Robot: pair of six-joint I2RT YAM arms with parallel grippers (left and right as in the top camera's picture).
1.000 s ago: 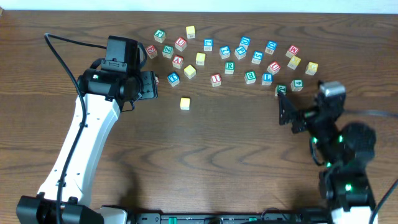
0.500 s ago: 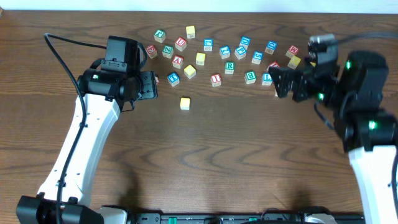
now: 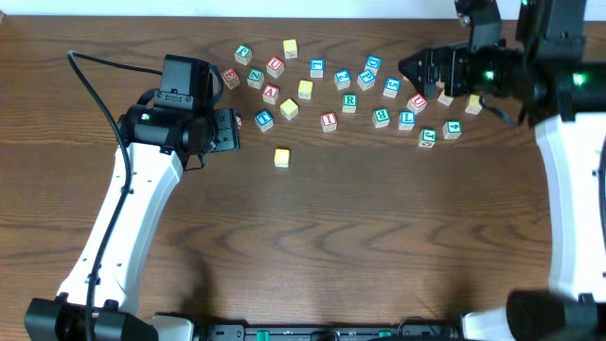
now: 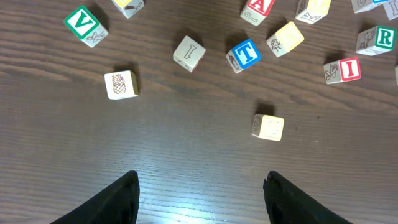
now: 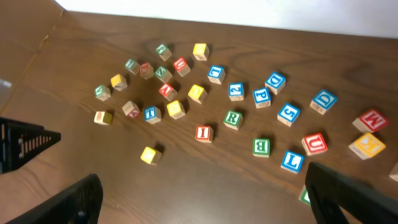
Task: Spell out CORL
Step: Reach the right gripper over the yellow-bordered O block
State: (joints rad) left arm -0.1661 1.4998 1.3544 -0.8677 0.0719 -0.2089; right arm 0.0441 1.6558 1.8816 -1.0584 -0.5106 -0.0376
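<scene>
green r block (image 3: 349, 101), letter face up

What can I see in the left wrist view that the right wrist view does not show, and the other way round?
Only the left wrist view: the pineapple drawing on one block, readable only here. Only the right wrist view: the right gripper, open, the blue L block, the red U block and the green B block. Both: the left gripper, the green R block, the red I block and the yellow block lying apart from the rest.
</scene>
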